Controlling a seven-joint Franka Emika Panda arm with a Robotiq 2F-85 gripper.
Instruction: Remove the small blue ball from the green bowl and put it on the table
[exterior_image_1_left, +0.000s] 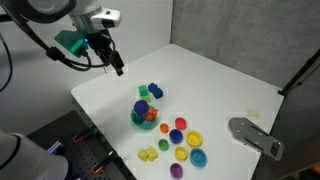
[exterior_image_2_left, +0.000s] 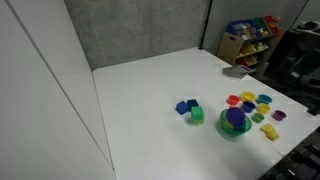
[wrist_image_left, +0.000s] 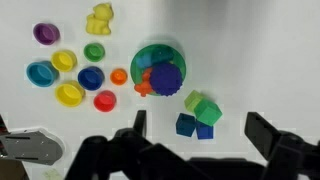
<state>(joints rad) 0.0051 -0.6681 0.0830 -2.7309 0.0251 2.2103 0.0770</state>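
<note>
The green bowl (exterior_image_1_left: 136, 121) stands on the white table (exterior_image_1_left: 205, 80) and shows in both exterior views (exterior_image_2_left: 231, 134) and in the wrist view (wrist_image_left: 150, 48). It holds a round blue-purple piece with a bumpy rim (wrist_image_left: 166, 77) and an orange piece (wrist_image_left: 143, 86). I cannot make out the small blue ball for certain; a bluish patch (wrist_image_left: 143, 70) lies beside the purple piece. My gripper (exterior_image_1_left: 116, 64) is open and empty. It hangs high above the blocks beside the bowl. In the wrist view its fingers (wrist_image_left: 200, 128) frame the blocks.
Blue and green blocks (wrist_image_left: 196, 117) lie close beside the bowl. Several small coloured cups (wrist_image_left: 70, 75) and a yellow toy (wrist_image_left: 99, 18) sit on its other side. A grey flat object (exterior_image_1_left: 255, 135) lies at the table edge. A shelf of toys (exterior_image_2_left: 250, 38) stands beyond the table.
</note>
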